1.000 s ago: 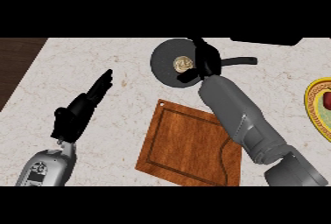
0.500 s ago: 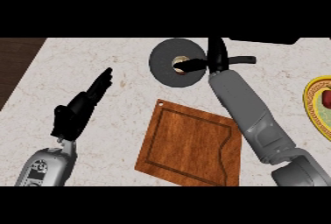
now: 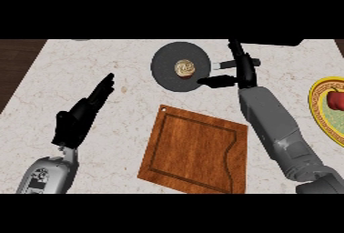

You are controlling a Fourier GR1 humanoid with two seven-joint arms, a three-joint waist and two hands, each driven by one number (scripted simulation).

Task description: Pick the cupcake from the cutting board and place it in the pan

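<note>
The cupcake, tan with a swirled top, sits in the middle of the round dark pan at the back of the counter. My right hand is just right of the pan, open, its fingers straight and apart from the cupcake, its thumb near the pan's rim. It lies over the pan's handle. The wooden cutting board lies bare in front of the pan. My left hand rests open at the left, fingers straight and pointing away.
A yellow-rimmed plate with a red fruit on it shows at the right edge. The counter's dark left edge runs along the upper left. My right forearm runs just to the right of the board.
My right hand has drawn back to the right, off the pan, and its fingers have opened. The cupcake now shows uncovered in the pan. The left hand has not moved.
</note>
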